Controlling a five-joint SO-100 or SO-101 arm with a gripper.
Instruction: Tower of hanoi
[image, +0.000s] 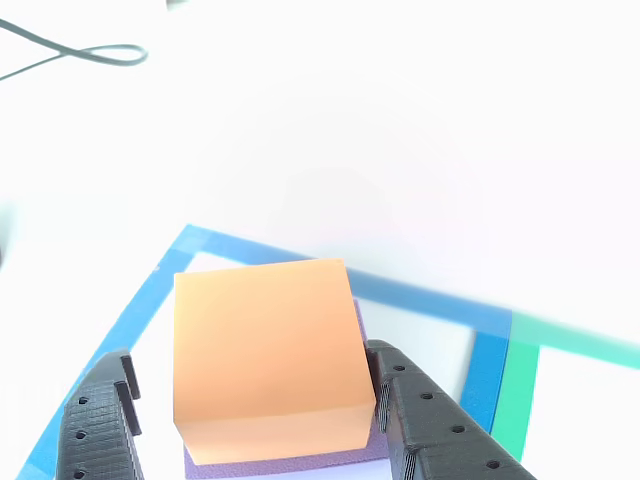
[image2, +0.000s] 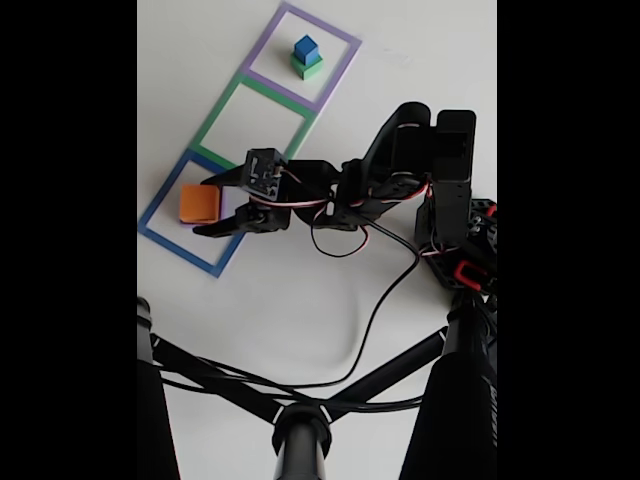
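Gripper (image2: 207, 207): jaws spread around orange block (image: 268, 355), touching unclear. Orange block sits on purple block (image: 300, 463), blue-taped square (image2: 160, 195), left of fixed view. Blue cube (image2: 305, 46) on green block (image2: 308, 68), top.

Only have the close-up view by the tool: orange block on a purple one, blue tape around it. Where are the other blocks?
Observer: In the fixed view the blue cube sits on top of the green block, inside the purple-tape square at the top end of the row.
Operator: Which square is the tool over?
Observer: The tool straddles the orange block in the blue-tape square at the opposite end of the row, with the green-tape square between the two.
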